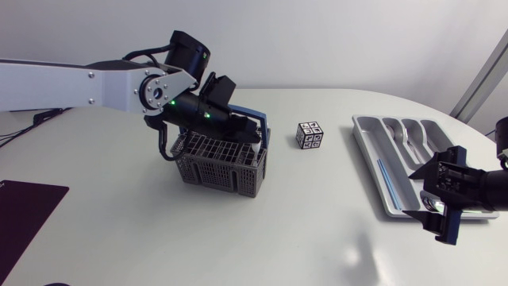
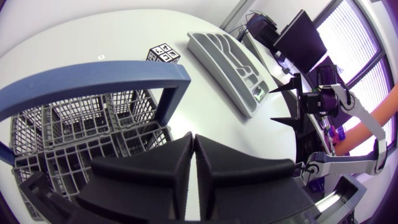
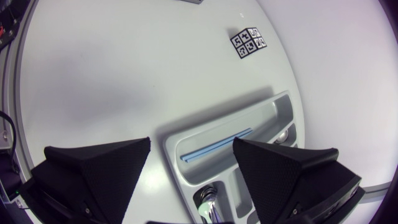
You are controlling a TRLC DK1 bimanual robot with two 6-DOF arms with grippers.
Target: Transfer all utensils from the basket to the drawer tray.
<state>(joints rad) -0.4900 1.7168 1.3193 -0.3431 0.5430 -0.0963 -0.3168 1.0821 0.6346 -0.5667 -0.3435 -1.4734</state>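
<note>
From where I stand the job looks close to finished, though not done. The tray (image 1: 367,141) at the bench's (image 1: 317,230) right side already has things in it: a thin blue stick (image 3: 214,146) lying in its long slot, and steel pieces (image 3: 208,202) in the shorter slots beside it, though how many I can't tell. The basket (image 1: 218,165) sits left of the middle, well apart from the tray, with a patterned cube (image 1: 309,135) between the two. Every cell of it that the left wrist view shows is bare mesh. The cells right under the arm are hidden, so something may yet be left in there. My guess is that what remains after the piece in my left fingers is at most one last check or pick from that hidden part. The left fingers (image 2: 180,162) are closed on a white utensil that shows at their tips. They hang just over the basket, close to its blue handle (image 2: 93,78), and I see them touching neither mesh nor handle. The right fingers (image 3: 99,168) are spread wide and empty, hovering over the near end of the tray, with the long slot and the blue stick below the gap. They grip nothing. A dark mat (image 1: 24,210) lies at the bench's near left corner, away from all this.
</note>
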